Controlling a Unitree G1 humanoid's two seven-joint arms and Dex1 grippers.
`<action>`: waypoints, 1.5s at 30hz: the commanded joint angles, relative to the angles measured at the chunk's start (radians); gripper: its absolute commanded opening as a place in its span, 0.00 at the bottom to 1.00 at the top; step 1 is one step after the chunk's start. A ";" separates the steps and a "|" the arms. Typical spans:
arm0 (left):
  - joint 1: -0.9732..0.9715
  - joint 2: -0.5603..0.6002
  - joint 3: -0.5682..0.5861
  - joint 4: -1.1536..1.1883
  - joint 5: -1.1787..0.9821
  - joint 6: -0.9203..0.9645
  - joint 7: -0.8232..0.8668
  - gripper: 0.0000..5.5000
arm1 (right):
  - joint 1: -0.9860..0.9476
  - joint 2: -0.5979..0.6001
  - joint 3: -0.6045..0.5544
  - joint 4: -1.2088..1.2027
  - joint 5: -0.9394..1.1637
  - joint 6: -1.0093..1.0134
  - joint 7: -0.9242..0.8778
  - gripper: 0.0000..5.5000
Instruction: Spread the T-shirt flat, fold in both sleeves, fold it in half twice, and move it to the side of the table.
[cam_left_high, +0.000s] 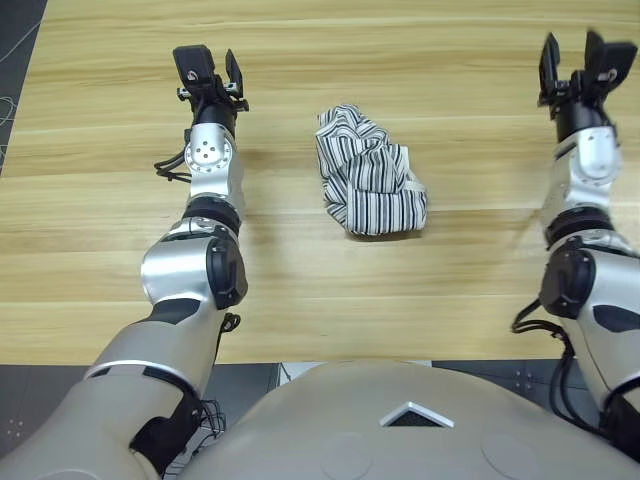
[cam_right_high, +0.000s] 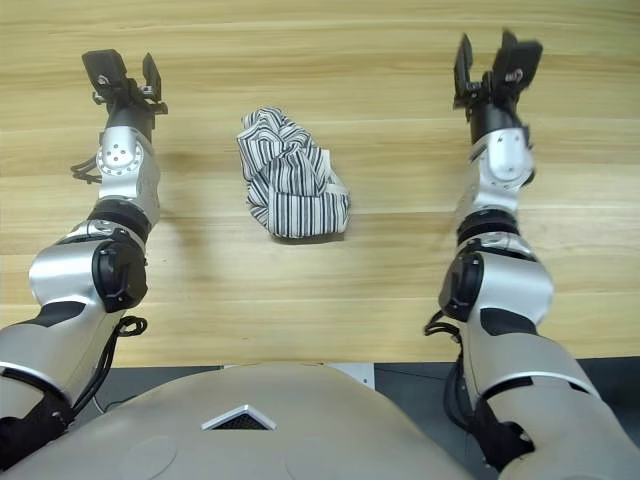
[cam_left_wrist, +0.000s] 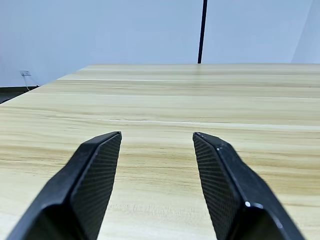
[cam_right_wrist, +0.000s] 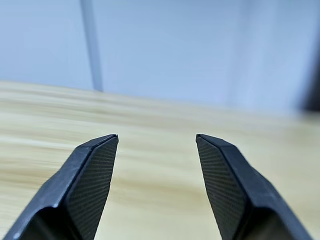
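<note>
Flanking one crumpled T-shirt (cam_left_high: 370, 172) on the table (cam_left_high: 300, 290), left gripper (cam_left_high: 212, 62) and right gripper (cam_left_high: 575, 55) both gape empty.

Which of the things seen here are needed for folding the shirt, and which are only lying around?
For the job: the crumpled striped T-shirt, the table, the left gripper and the right gripper, both open.

Not for the job: the black pole and the wall socket beyond the table.

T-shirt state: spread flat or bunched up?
Bunched up. The T-shirt lies in a crumpled heap on the table, stripes running in several directions, no sleeve laid out.
</note>
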 joint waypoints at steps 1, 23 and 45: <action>-0.017 -0.020 -0.011 -0.004 0.009 -0.008 0.029 0.48 | -0.002 -0.247 0.276 -0.222 -0.468 -0.285 -0.010 0.52; -0.004 -0.017 -0.002 -0.017 -0.002 -0.031 0.062 0.48 | -0.212 -0.406 1.131 -0.790 -1.945 0.147 -1.437 0.52; 0.002 -0.016 -0.004 -0.021 -0.002 -0.040 0.060 0.48 | -0.324 -0.162 1.354 -0.328 -1.877 0.384 -1.573 0.52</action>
